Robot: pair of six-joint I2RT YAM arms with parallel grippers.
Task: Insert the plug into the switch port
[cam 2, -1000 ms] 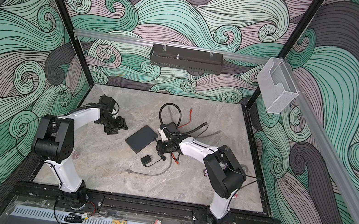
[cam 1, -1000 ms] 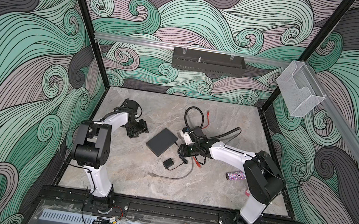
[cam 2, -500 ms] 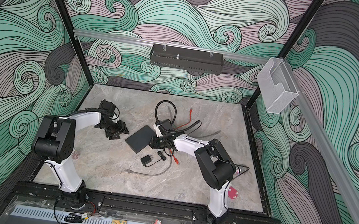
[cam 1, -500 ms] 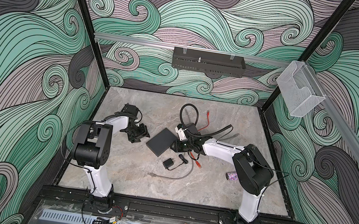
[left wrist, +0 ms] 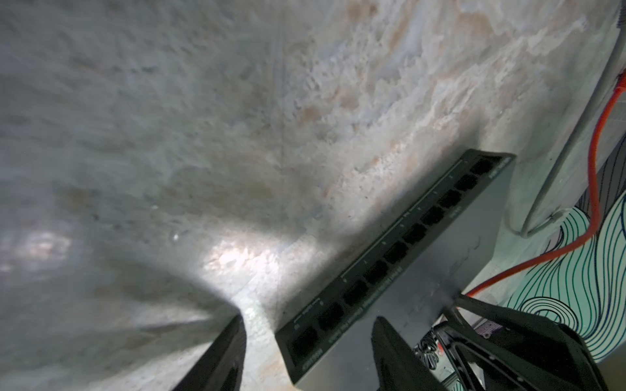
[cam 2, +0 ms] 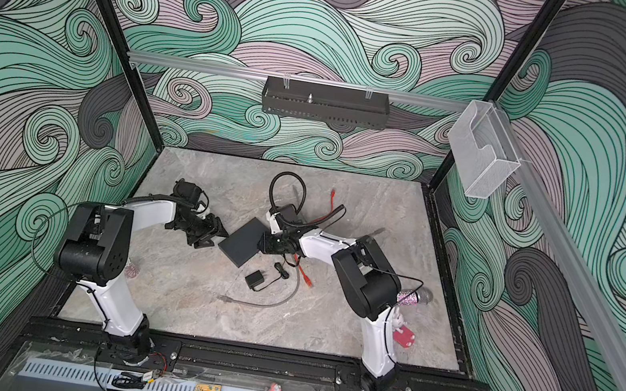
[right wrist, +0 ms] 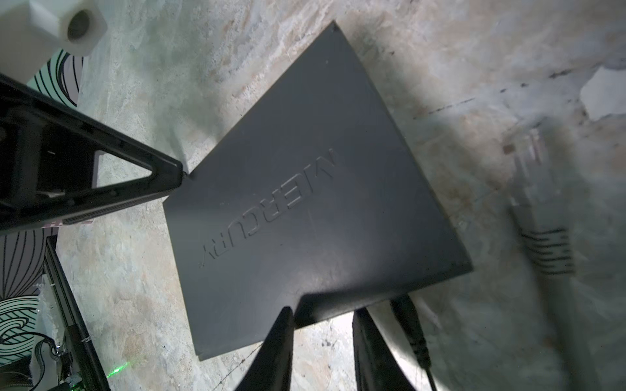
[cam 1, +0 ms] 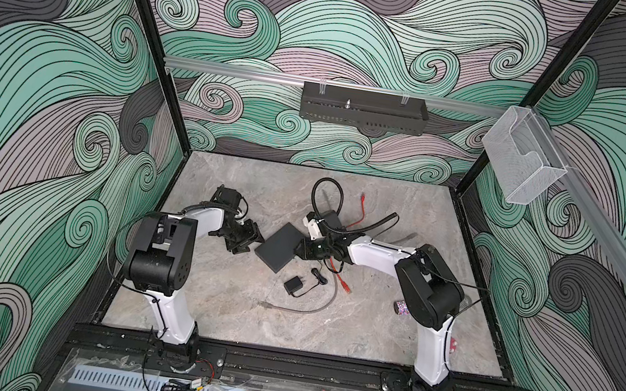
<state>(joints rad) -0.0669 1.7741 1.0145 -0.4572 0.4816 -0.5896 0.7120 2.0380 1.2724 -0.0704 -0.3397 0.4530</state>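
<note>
The switch (cam 1: pixel 278 247) (cam 2: pixel 243 241) is a flat black box lying on the table between both arms. Its row of ports (left wrist: pixel 396 252) faces my left gripper (left wrist: pixel 310 318) (cam 1: pixel 249 242). That gripper is open, straddling one corner, with one finger over the lid. My right gripper (right wrist: pixel 323 309) (cam 1: pixel 301 249) stands at the opposite edge with its jaws apart and only table between them. A black round plug (right wrist: pixel 406 318) on a thin cord touches that edge just outside the jaws; I cannot tell whether it is seated. A red cable's plug (cam 1: pixel 347 290) lies loose nearby.
A small black adapter cube (cam 1: pixel 292 286) and a grey cable (cam 1: pixel 298 308) lie in front of the switch. A black ribbed hose (cam 1: pixel 327 190) loops behind the right gripper. A glittery object (cam 2: pixel 411 297) and a pink toy (cam 2: pixel 403 336) sit by the right arm's base.
My right gripper has moved left up to the switch's edge. My left gripper has moved right toward the switch's port side, its jaws narrowing a little. The switch has stayed put.
</note>
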